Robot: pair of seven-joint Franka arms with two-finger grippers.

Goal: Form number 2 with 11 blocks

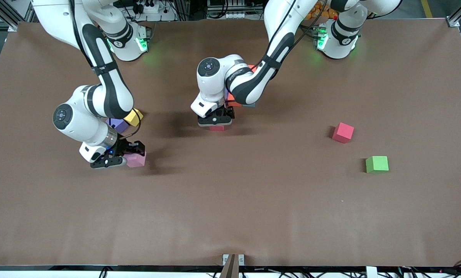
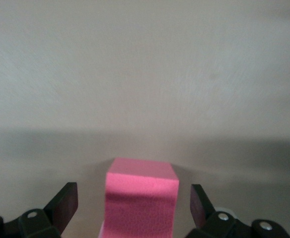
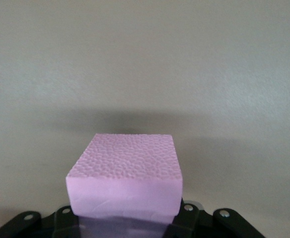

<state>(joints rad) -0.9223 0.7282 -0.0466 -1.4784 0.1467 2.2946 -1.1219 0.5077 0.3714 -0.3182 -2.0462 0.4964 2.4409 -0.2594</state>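
My left gripper is open and stands low around a deep pink block, with a gap on each side of it; only that block's edge shows in the front view. My right gripper is shut on a pale pink block, held up over the table near the right arm's end. A purple block and a yellow block sit half hidden under the right arm. The number 2 is mostly hidden under the left arm; only bits of orange, red, purple and blue show.
A loose pink-red block lies toward the left arm's end of the table. A green cube lies beside it, nearer to the front camera. Bare brown table fills the strip nearest the front camera.
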